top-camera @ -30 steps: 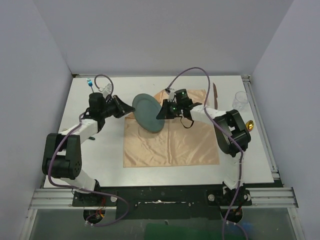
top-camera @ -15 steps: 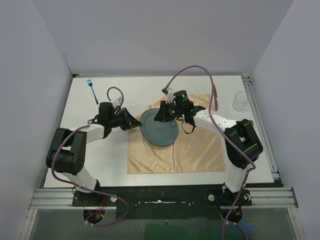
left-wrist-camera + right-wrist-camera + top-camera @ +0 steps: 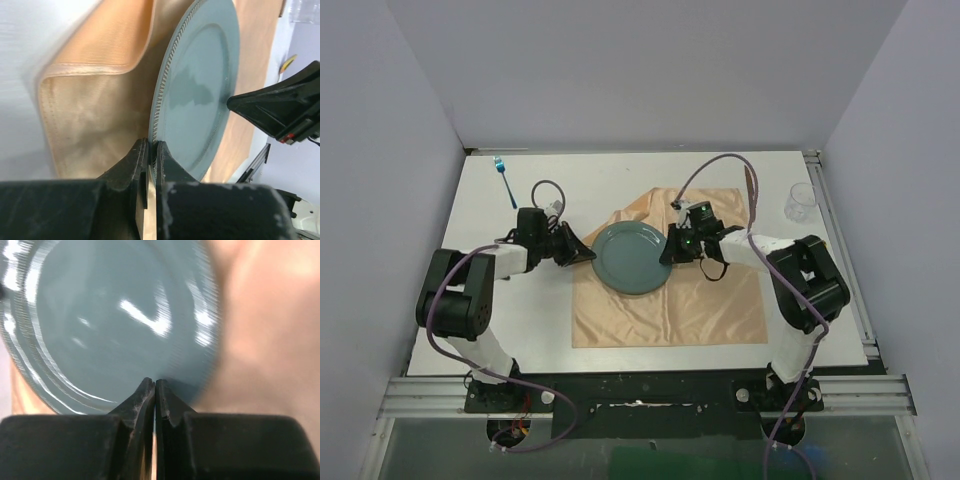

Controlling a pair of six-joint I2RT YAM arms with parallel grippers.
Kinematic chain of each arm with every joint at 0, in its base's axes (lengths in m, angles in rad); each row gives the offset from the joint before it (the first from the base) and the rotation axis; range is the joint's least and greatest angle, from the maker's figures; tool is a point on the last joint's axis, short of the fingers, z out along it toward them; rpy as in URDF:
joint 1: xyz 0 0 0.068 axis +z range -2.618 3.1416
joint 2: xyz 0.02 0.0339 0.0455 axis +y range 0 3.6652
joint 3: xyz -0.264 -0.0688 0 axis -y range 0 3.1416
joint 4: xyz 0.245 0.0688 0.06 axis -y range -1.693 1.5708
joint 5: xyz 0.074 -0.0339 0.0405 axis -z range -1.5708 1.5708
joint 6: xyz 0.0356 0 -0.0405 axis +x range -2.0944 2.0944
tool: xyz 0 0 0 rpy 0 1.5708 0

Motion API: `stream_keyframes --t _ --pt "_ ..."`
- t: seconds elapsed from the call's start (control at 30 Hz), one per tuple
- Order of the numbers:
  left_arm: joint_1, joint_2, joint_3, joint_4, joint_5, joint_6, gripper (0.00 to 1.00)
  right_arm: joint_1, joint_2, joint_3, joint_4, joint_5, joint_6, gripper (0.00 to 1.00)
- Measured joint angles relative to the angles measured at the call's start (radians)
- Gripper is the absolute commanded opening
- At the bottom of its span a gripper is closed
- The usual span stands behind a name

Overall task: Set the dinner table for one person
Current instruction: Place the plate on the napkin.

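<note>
A grey-blue plate (image 3: pixel 633 257) lies flat on the peach cloth (image 3: pixel 700 300) on the white dinner table (image 3: pixel 520 320). My left gripper (image 3: pixel 583 254) is shut on the plate's left rim; in the left wrist view the rim (image 3: pixel 165 90) runs edge-on between the jaws of that gripper (image 3: pixel 152 146). My right gripper (image 3: pixel 669 250) is at the plate's right rim. In the right wrist view its jaws are pressed together at the gripper (image 3: pixel 155 382), over the blurred plate (image 3: pixel 110 320), and nothing shows between them.
A blue fork (image 3: pixel 505 180) lies at the table's far left. A clear glass (image 3: pixel 799 202) stands at the far right, and a thin brown strip (image 3: pixel 751 190) lies by the cloth's far right edge. The cloth's far left corner (image 3: pixel 630 208) is folded up.
The plate was held tilted above the table between both grippers. It has come down to the right and now lies flat on the cloth. The cloth's far left corner was already folded.
</note>
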Motion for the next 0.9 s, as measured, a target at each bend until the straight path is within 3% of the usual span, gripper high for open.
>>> stream_keyframes --t 0.03,0.17,0.3,0.7,0.77,0.87,0.9 --pt "0.006 0.012 0.004 -0.006 -0.006 0.007 0.0 -0.029 0.0 -0.039 0.017 -0.01 0.01 0.0" --pt "0.018 0.052 0.013 -0.011 -0.004 0.017 0.0 -0.129 -0.019 -0.121 0.115 -0.079 0.063 0.19" --pt "0.028 0.085 0.013 -0.01 0.002 0.023 0.0 -0.17 -0.023 -0.158 0.161 -0.082 0.077 0.26" --pt "0.04 0.114 0.027 0.009 0.039 0.027 0.0 -0.193 0.056 -0.202 0.363 -0.216 0.16 0.24" --pt "0.042 0.122 0.032 0.015 0.047 0.027 0.0 -0.2 0.08 -0.206 0.412 -0.251 0.186 0.18" --pt "0.045 0.132 0.036 0.025 0.055 0.028 0.0 -0.207 0.113 -0.206 0.472 -0.29 0.221 0.0" --pt "0.047 0.135 0.038 0.028 0.059 0.028 0.0 -0.213 0.122 -0.207 0.488 -0.299 0.237 0.0"
